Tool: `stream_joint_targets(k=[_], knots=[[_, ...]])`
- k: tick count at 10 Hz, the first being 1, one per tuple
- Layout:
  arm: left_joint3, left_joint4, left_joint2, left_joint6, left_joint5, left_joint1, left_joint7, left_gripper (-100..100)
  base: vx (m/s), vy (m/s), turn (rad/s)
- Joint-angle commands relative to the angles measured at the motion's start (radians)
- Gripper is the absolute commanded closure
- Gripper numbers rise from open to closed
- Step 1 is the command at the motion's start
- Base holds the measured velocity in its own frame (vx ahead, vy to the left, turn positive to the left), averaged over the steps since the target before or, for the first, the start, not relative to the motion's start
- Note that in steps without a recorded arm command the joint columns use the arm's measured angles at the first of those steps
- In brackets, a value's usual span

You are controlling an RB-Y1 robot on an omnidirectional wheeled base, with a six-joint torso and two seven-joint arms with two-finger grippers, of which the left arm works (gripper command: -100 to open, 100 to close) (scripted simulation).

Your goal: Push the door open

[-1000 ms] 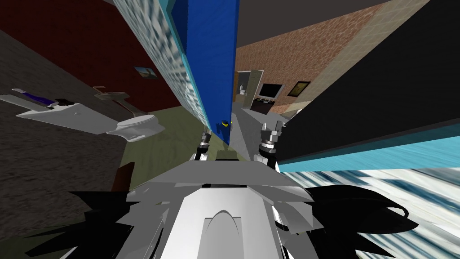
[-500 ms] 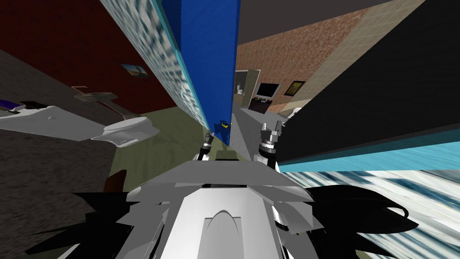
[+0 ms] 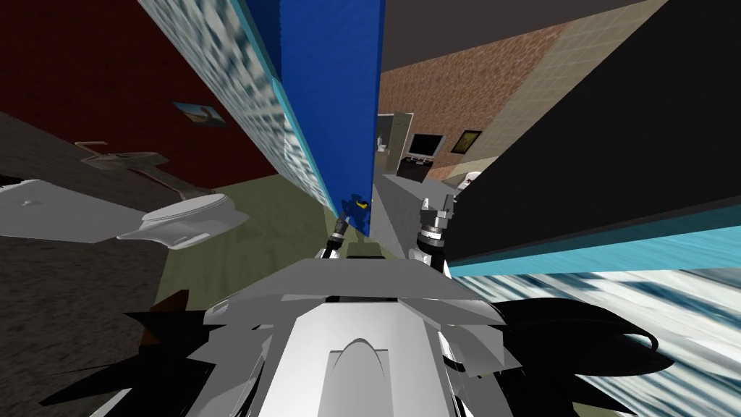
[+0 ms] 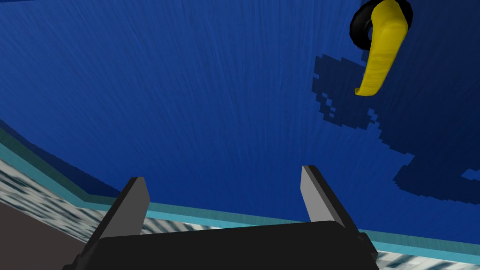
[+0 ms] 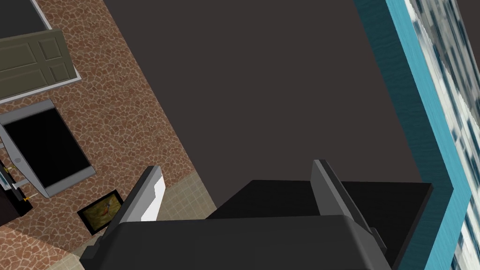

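The blue door (image 3: 336, 87) stands swung in, seen nearly edge-on in the head view, with a patterned teal-trimmed wall to its left. Its blue face (image 4: 197, 93) lies close before my left gripper (image 4: 224, 192), which is open with nothing between the fingers. A yellow lever handle (image 4: 380, 51) on a black rose sits off to one side of that gripper, apart from it. In the head view the left gripper (image 3: 346, 219) is at the door's lower edge near the handle (image 3: 360, 204). My right gripper (image 3: 440, 210) is open and raised beside a dark wall.
A white toilet (image 3: 184, 217) and a sink (image 3: 119, 158) stand on the olive floor to the left. Through the gap lies a grey passage (image 3: 394, 206) with a brick wall, a dark screen (image 3: 425, 145) and a further door. A dark wall (image 3: 579, 152) with teal trim closes the right.
I have moved forward and turned: the toilet and sink slid left and the door stands slightly less edge-on. The left gripper has moved closer to the handle. The right arm holds its pose.
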Motion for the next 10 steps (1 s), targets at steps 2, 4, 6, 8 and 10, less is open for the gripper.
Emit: stream_joint_targets(k=[2,4,6,8,10], knots=[[-0.017,0.047,0.001,-0.014,-0.001,-0.01,-0.001,-100,0.062,0.082,-0.067],[-0.036,0.1,0.003,-0.026,-0.002,-0.025,-0.003,-100,0.047,0.055,-0.08],[-0.055,0.154,0.004,-0.038,-0.003,-0.04,-0.005,-100,0.078,0.076,-0.103],[-0.081,0.229,0.005,-0.055,-0.005,-0.06,-0.007,-100,0.09,0.102,-0.128],[-0.098,0.277,0.005,-0.066,-0.006,-0.074,-0.008,-100,0.094,0.118,-0.104]])
